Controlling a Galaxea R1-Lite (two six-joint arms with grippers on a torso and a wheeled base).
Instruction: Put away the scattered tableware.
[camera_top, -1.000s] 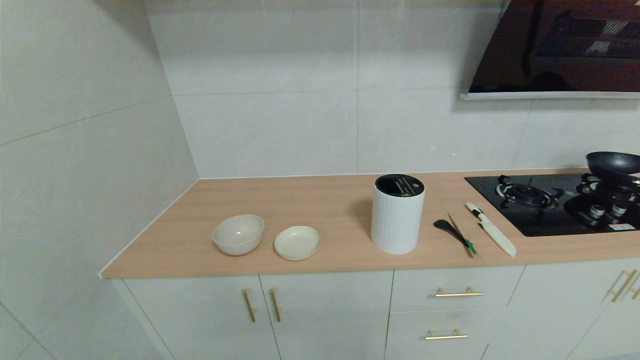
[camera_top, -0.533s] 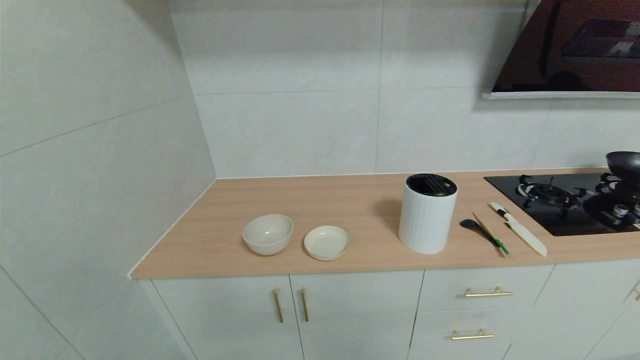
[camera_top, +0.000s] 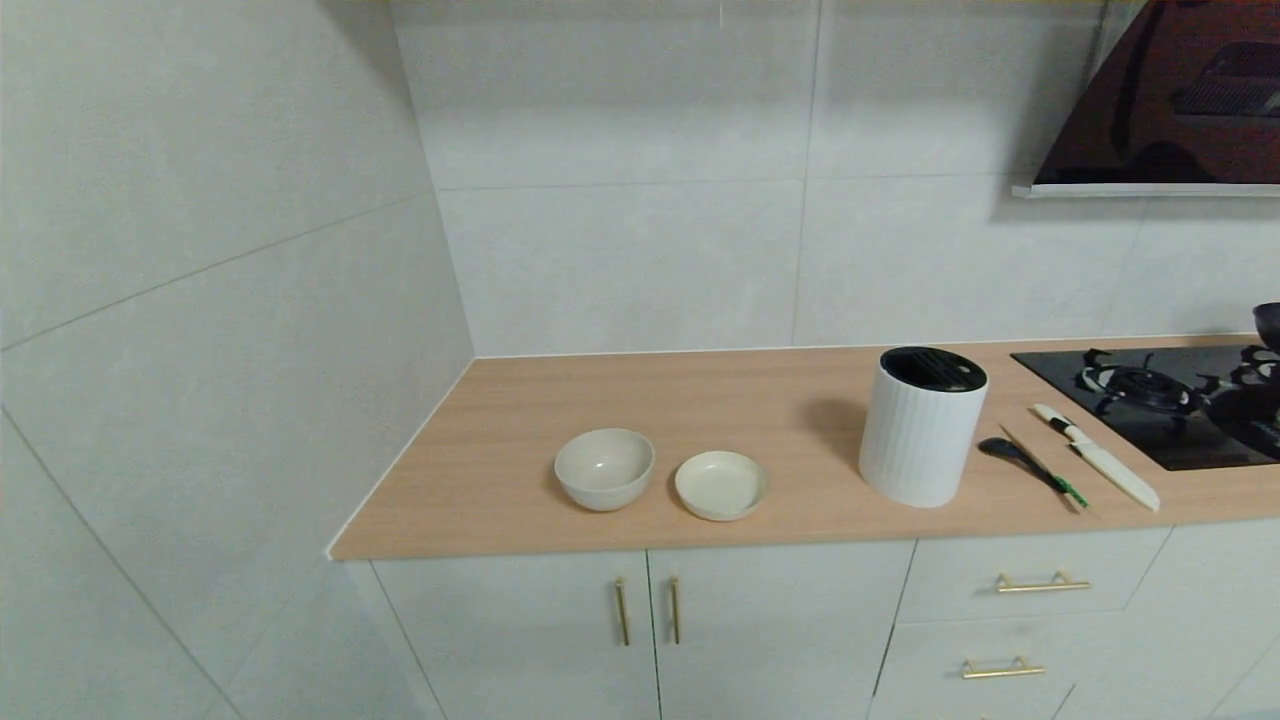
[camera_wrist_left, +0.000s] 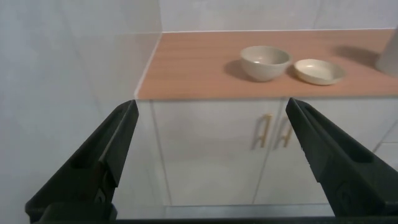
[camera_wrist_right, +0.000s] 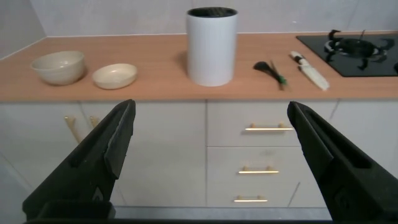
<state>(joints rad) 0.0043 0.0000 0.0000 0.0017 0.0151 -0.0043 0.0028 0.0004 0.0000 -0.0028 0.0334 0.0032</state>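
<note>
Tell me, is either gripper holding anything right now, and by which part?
Nothing is held. The left gripper and right gripper are both open and empty.

Wok (camera_top: 1268, 322) cut by edge, hob (camera_top: 1170, 432) partly cropped, holder (camera_top: 922, 440) contents indiscernible

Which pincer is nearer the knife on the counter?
Right. The right pincer hangs before the drawers, knife ahead; the left pincer hangs farther off, opposite the bowls.

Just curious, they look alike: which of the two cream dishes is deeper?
The bowl nearer the side wall; its sides rise higher than the shallow dish beside it.
</note>
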